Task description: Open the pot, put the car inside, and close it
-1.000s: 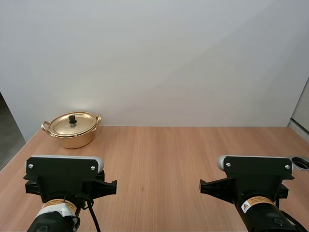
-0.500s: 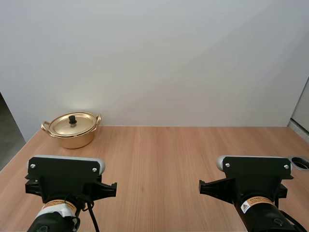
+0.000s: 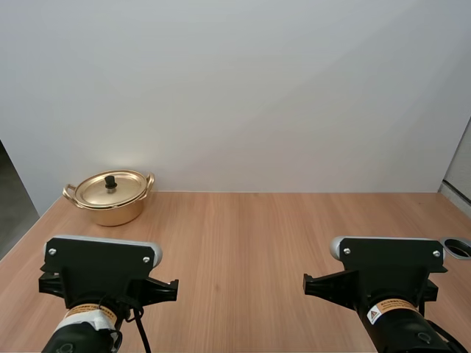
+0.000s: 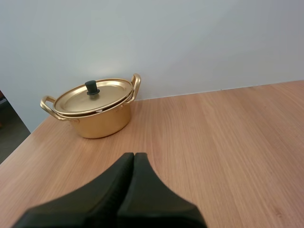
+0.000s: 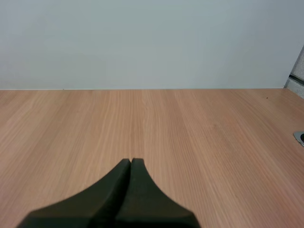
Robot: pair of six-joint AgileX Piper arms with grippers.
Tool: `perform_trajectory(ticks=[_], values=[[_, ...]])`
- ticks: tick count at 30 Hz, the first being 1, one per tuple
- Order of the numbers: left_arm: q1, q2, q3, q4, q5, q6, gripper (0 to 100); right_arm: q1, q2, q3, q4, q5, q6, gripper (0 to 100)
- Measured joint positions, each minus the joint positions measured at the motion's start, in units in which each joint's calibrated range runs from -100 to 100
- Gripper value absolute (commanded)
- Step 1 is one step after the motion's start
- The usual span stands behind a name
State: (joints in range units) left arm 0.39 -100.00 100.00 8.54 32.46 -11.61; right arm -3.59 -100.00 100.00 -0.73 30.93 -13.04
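Two pincers, and both are closed on nothing: your left pincer (image 4: 134,155) has its black fingers (image 4: 111,187) pressed together into one dark wedge, and your right pincer (image 5: 130,160) looks the same, tips meeting with no gap between them. Each is over bare wood of the bench (image 3: 250,228). The pot (image 4: 99,124) sits ahead of your left pincer and off to its left, well apart from the tips, close to the far edge of the bench where it meets the pale wall (image 3: 280,88). It is gold-coloured and upright, with a loop handle on each side. Its lid (image 4: 107,94) is on, seated flat on the rim, and the small black knob (image 4: 91,88) stands upright in the lid's middle. From your right pincer the pot is far off to the left. Straight ahead of that pincer you have plain wood grain running up to the wall. A grey round fitting (image 5: 300,137) is set in the bench ahead of your right pincer and to its right, at the edge. From above, your left arm (image 3: 99,268) and right arm (image 3: 386,265) sit side by side at the near edge, well apart from each other, both pointing forward.
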Motion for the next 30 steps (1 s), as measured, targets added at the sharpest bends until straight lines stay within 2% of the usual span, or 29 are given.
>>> perform_trajectory(ticks=[19,27,30], values=[[0.00,0.00,0.00,0.00,-0.60,0.00,0,0.00,0.00,0.00,0.00,0.00,0.00,0],[0.00,0.00,0.00,0.00,-0.60,0.00,0,3.92,0.00,0.00,-1.40,0.54,-0.28,0],[0.00,0.00,0.00,0.00,-0.60,0.00,0,4.31,0.00,0.00,-1.40,0.54,-0.28,0]])
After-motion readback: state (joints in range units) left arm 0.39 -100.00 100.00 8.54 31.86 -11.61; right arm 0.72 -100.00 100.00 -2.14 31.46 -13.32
